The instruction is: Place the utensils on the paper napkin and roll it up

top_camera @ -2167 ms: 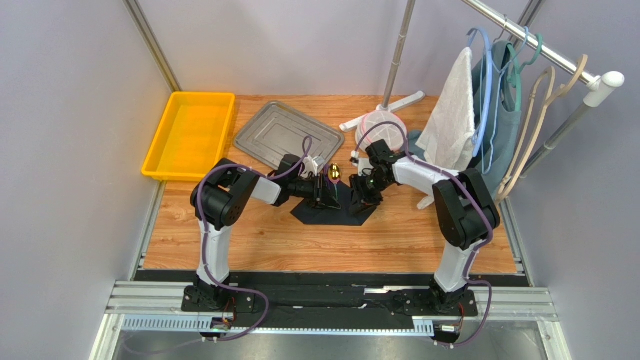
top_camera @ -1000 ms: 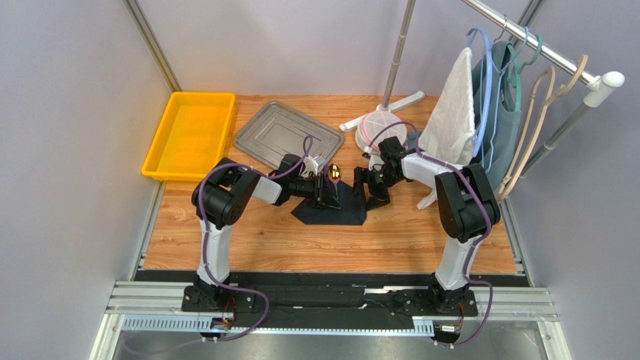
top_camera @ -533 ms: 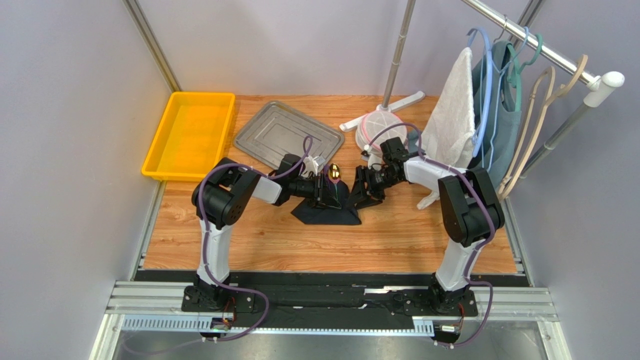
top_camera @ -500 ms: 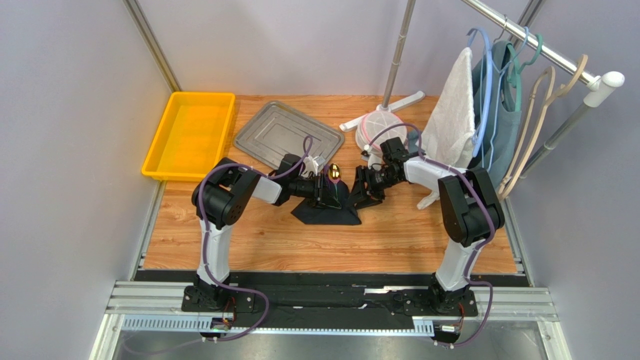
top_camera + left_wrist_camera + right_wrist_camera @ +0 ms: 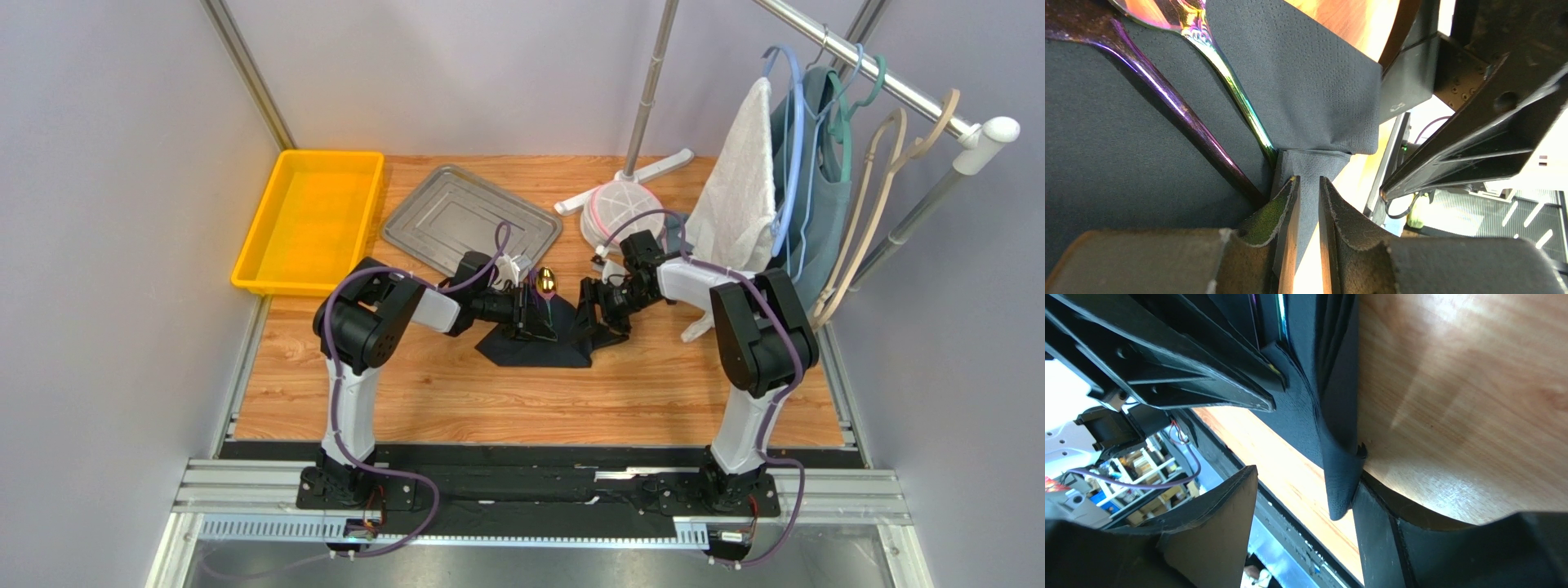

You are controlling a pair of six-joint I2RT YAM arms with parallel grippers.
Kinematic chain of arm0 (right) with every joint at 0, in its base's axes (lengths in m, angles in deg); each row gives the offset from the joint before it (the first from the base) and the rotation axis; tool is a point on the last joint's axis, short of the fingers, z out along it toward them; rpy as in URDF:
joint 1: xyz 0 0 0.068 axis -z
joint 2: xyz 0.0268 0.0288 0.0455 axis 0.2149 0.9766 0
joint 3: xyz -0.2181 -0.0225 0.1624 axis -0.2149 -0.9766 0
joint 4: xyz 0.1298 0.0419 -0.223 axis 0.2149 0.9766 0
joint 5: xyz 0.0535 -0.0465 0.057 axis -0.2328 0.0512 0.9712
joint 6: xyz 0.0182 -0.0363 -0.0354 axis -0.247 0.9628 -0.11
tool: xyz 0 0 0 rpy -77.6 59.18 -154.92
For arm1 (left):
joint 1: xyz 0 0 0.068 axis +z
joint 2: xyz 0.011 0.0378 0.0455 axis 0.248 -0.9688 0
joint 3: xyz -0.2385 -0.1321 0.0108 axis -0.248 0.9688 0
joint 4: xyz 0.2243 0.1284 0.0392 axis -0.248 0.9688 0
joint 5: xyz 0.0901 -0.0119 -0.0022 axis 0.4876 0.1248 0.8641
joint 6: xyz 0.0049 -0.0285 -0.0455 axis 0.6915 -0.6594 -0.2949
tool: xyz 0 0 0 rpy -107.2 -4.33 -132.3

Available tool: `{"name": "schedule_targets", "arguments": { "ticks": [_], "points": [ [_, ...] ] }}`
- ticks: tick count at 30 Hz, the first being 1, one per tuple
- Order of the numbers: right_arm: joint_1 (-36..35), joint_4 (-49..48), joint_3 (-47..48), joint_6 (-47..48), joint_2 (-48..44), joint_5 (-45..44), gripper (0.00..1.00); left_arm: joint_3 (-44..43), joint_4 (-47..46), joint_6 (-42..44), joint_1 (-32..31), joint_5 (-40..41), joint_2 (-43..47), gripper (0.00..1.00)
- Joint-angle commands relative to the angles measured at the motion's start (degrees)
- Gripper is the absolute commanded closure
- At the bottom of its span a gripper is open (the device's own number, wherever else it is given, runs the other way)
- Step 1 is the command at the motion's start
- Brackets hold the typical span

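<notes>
Fingertips of the left gripper (image 5: pixel 1306 184) sat almost together, with nothing between them, at the paper napkin (image 5: pixel 1309 79) close to where the handles of the purple fork (image 5: pixel 1180 110) and the spoon (image 5: pixel 1229 73) converged. Both utensils lay side by side on the black sheet, and from above the spoon's gold bowl showed at its far edge. The right gripper (image 5: pixel 1306 484) stood wide apart, a raised edge of the napkin leaning against one finger (image 5: pixel 1379 539) but not clamped. Two seconds earlier the sheet had reached well out to the right beneath that gripper. Since then its right corner had been turned over toward the cutlery, so the napkin on the table (image 5: pixel 429 392) now looked narrower and bunched. I judged this to be the first fold of the wrap: the utensils were placed and the rolling had begun, but most of the rolling was still to do.
</notes>
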Motion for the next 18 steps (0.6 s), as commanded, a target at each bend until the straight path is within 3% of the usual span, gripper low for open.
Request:
{"name": "schedule_targets", "arguments": {
  "ticks": [1,6,18],
  "points": [
    [0.3,3.1,0.1,1.9,1.0,2.7,0.39,-0.8,-0.7,1.5,-0.1,1.0,-0.6,0.74],
    [0.8,4.3,0.1,2.7,0.5,3.7,0.39,-0.7,-0.7,1.6,-0.1,1.2,-0.6,0.74],
    [3.6,-3.9,-1.2,-3.8,-2.3,3.7,0.36,-0.8,-0.5,1.3,-0.1,1.3,-1.0,0.74]
  ]
}}
